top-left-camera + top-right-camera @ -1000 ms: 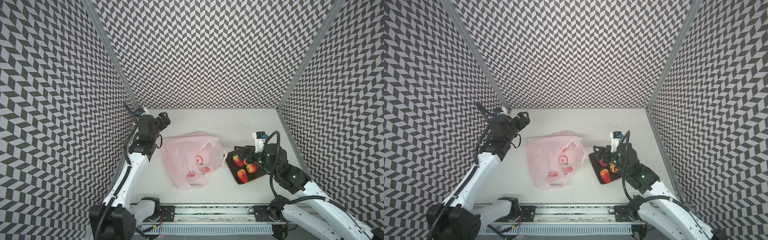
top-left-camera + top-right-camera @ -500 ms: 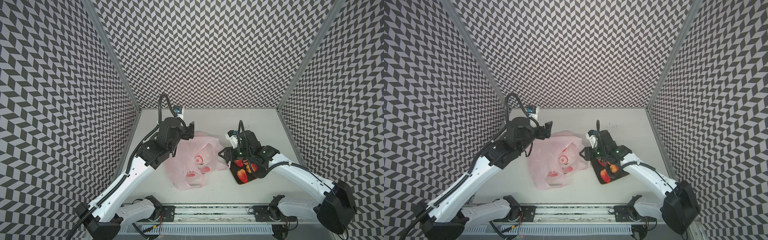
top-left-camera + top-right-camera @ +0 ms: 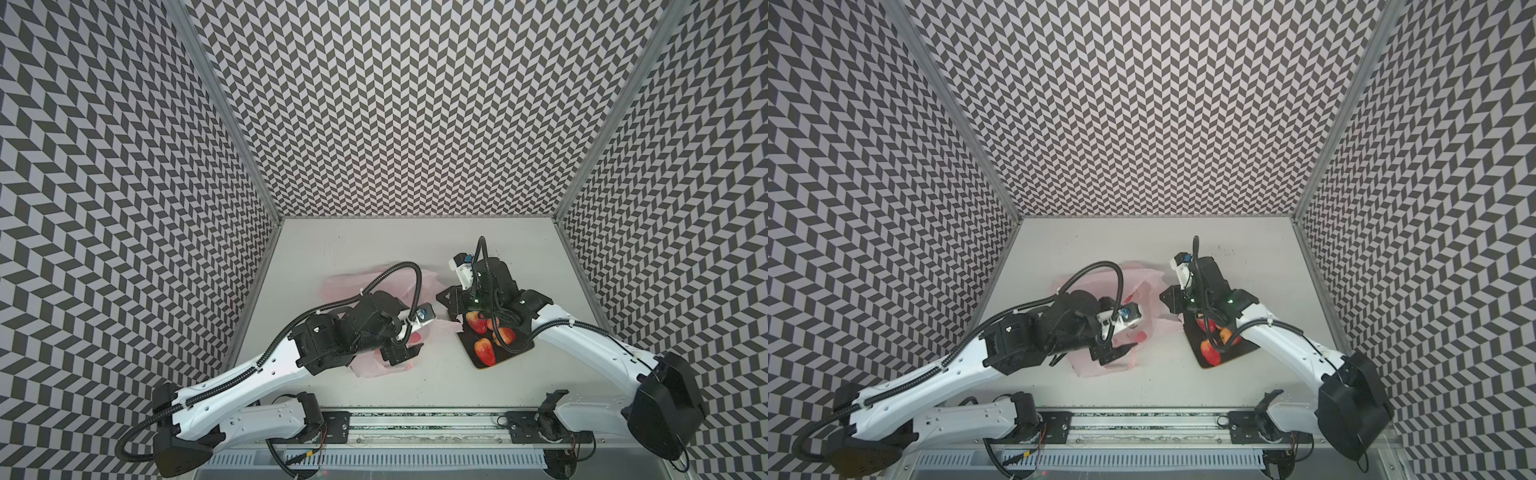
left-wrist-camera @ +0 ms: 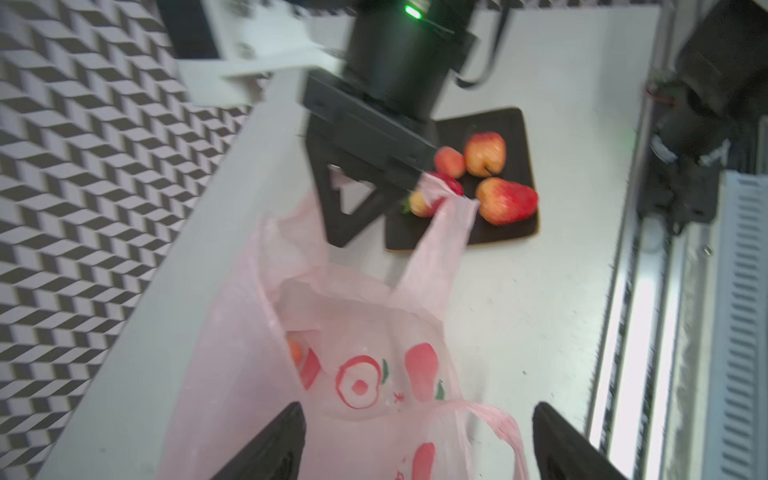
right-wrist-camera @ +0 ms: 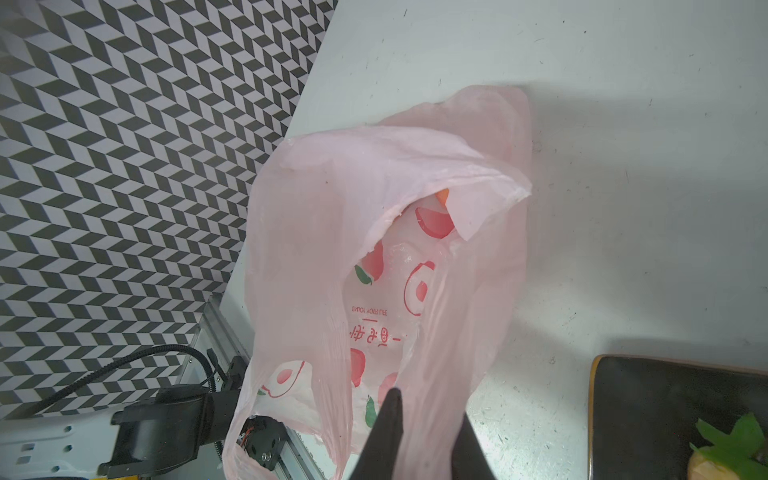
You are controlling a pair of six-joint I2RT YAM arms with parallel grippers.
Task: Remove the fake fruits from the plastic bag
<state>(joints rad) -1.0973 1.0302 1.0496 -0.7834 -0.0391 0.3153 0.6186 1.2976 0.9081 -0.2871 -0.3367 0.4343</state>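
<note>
Both arms have swung in to the plastic bag (image 5: 332,208), which lies beside the dark board (image 4: 515,124); we judge emptying can resume. Our right gripper (image 5: 428,444) has pinched shut on a bag handle (image 4: 440,232); our left gripper (image 4: 419,440) hangs wide apart above the bag. Some fake fruits (image 4: 505,199) sit on the board, and one orange fruit (image 4: 296,351) shows inside the bag.

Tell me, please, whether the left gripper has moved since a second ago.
Yes. The left gripper has swung away from the left wall toward the front rail and hangs open over the plastic bag.
</note>
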